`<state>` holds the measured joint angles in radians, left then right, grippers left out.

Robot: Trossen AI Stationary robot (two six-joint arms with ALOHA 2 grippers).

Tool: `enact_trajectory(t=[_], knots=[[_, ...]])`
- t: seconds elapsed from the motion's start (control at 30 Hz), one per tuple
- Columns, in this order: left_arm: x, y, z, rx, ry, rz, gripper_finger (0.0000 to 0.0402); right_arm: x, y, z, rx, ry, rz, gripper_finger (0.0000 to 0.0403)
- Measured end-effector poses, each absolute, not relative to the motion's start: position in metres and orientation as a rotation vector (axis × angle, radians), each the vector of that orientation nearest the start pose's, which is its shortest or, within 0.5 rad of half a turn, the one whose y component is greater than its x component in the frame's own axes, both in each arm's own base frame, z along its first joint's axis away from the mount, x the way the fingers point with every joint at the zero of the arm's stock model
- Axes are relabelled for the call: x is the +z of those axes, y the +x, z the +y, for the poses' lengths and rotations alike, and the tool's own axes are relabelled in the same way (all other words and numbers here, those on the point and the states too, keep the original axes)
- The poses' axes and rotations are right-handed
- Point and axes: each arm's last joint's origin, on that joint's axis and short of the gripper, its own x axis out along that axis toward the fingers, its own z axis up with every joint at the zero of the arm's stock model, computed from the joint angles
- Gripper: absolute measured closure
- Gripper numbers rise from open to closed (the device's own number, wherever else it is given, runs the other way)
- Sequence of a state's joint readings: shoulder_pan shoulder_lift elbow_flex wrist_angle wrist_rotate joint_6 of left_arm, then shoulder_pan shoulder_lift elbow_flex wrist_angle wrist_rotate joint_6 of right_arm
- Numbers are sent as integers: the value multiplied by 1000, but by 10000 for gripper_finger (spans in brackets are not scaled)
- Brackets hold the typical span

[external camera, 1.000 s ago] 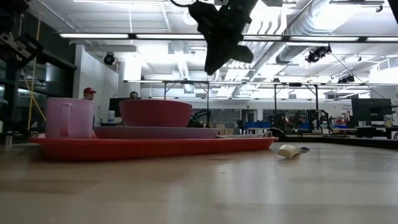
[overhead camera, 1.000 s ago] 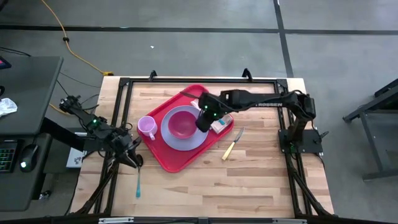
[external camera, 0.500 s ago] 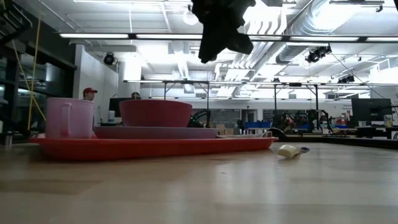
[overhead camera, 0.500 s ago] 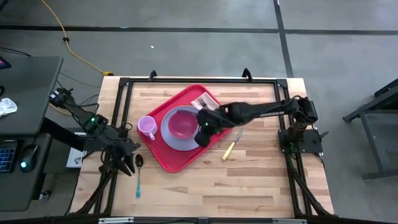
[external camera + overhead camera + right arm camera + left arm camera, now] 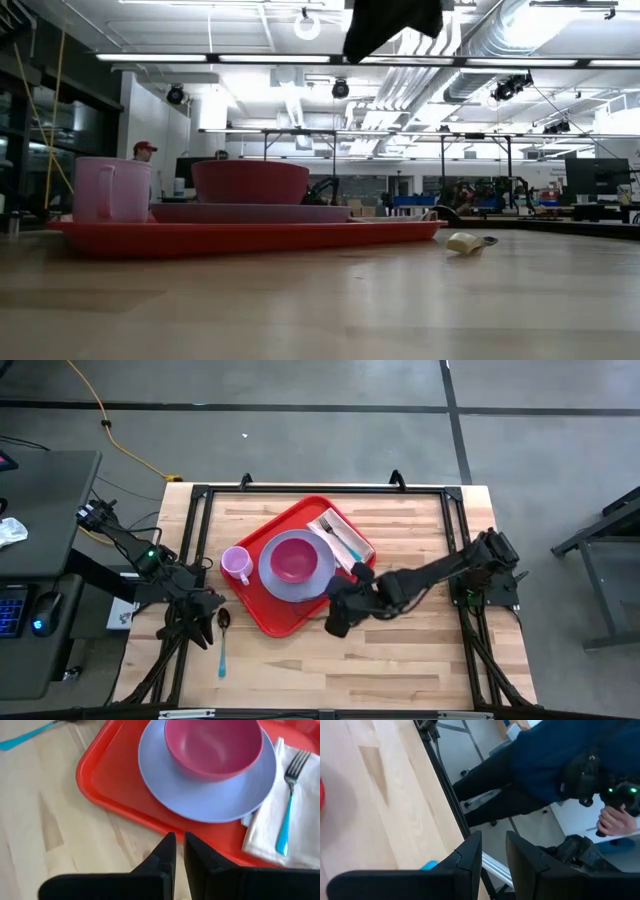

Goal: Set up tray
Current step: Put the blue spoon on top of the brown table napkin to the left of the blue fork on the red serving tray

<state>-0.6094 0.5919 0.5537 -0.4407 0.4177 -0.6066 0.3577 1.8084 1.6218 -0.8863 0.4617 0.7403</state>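
So, quick rundown:

Right gripper (image 5: 338, 622): hanging over bare table (image 5: 400, 650), fingers pinched together with only a sliver of a gap in the right wrist view, nothing between them.
Tray (image 5: 272, 615): red, just ahead of the right gripper's fingertips; near rim right past them in the right wrist view (image 5: 100, 795).
Plate (image 5: 272, 575): lavender, sitting on the tray, farther out from the right gripper than the rim.
Bowl (image 5: 293, 560): pink-red, on the plate, roughly centred.
Napkin (image 5: 335, 532): white, on the tray beside the plate, off to one side of the right gripper.
Fork (image 5: 287, 805): blue handle, lying on the napkin.
Cup (image 5: 236, 565): pink with a handle, at the tray's edge on the side away from the right gripper.
Knife (image 5: 465, 242): cream handle, flat on the table; only caught in the low view, hidden under the right arm from above.
Left gripper (image 5: 205, 628): parked at the table's left edge, well apart from the tray, fingers standing a bit apart, holding nothing.
Spoon (image 5: 222, 645): blue handle, on the table just beside the left gripper.
Person (image 5: 555, 765): dark blue top, standing beyond the table edge past the left gripper.
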Motion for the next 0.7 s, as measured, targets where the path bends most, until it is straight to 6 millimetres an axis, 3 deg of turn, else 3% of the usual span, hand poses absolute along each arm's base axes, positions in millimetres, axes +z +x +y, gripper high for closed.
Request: enact_trajectory(t=[0.17, 0.3, 0.7], knots=[[258, 103, -84, -767, -486, 763, 284, 291, 344, 139, -486, 250, 886, 389], [258, 103, -83, -743, -482, 757, 284, 304, 327, 143, -540, 225, 848, 389], [260, 106, -83, -644, -557, 719, 284, 358, 271, 127, -581, 150, 750, 402]])
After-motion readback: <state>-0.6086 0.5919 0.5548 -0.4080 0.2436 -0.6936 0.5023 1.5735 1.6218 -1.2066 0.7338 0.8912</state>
